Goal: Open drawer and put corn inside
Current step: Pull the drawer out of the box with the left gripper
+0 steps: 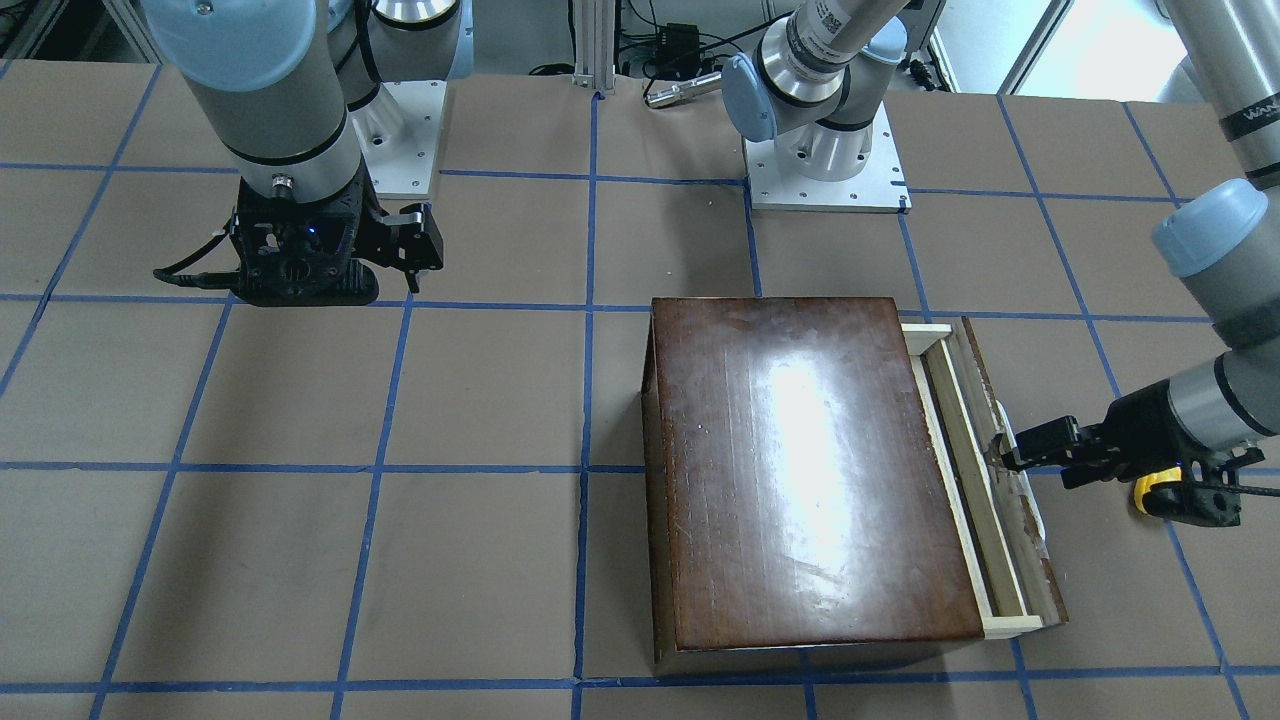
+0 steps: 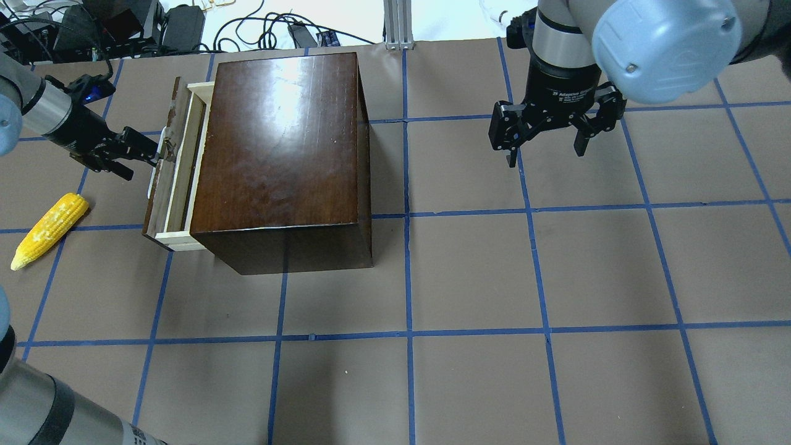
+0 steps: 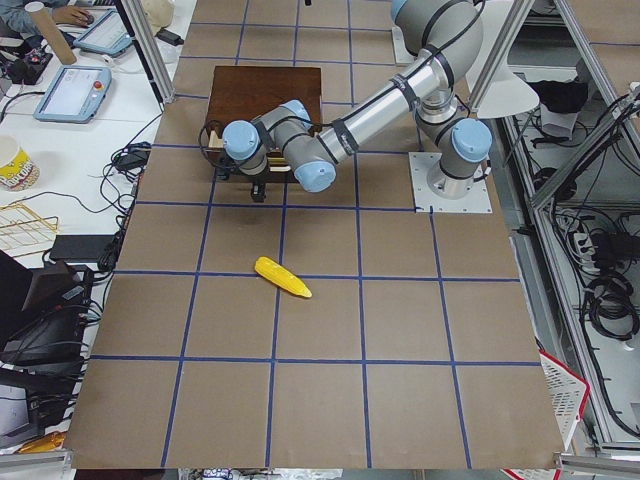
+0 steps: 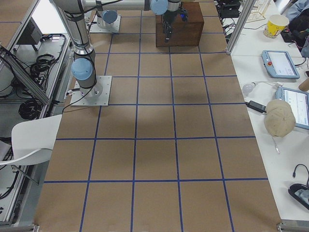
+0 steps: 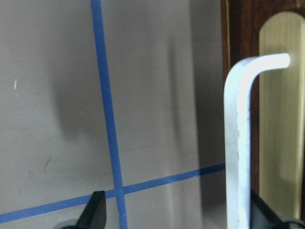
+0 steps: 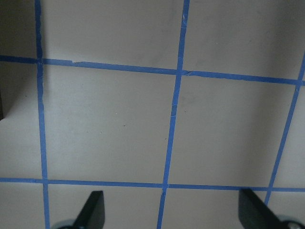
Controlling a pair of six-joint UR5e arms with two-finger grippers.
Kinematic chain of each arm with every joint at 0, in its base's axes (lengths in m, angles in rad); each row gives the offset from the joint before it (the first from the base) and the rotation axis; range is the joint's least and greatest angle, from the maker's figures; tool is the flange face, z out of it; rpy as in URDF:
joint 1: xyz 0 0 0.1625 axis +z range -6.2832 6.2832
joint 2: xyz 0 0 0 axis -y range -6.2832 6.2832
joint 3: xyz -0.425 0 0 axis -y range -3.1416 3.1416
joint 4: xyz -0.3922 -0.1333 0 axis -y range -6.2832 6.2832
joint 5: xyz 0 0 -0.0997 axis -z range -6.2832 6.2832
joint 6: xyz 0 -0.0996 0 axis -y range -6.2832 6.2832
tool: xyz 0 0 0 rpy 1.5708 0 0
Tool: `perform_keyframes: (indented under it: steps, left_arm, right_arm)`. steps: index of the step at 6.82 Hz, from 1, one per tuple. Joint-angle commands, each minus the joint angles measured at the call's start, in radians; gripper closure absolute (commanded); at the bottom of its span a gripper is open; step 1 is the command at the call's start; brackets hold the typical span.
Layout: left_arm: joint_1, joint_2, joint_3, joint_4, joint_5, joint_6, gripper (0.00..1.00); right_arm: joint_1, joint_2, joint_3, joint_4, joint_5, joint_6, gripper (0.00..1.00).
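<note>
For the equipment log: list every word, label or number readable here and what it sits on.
"WAN", cut off at the picture's edge: on the left arm.
"2F Adaptive G", rest blurred: on the black body of the right gripper.
White sticker on that left arm: print too small to read.
Nothing else carries readable text.

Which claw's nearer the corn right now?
Left. The left claw is at the drawer, just beyond the corn; the right claw hangs far off, on the box's other side.

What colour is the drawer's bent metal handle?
Silvery white; the handle shows best in left wrist view.
</note>
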Motion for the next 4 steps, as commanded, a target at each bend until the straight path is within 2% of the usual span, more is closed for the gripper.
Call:
perform_keyframes:
  steps: [1,4]
  left_arm:
    - [0.018,-0.005,0.001,0.014,0.031,0.021,0.00]
    - [0.023,-0.008,0.004,0.024,0.035,0.025,0.00]
  right_arm:
    - [0.000,0.000,0.000,0.000,-0.001,0.000,0.00]
    - [0.000,0.000,0.000,0.000,-0.001,0.000,0.00]
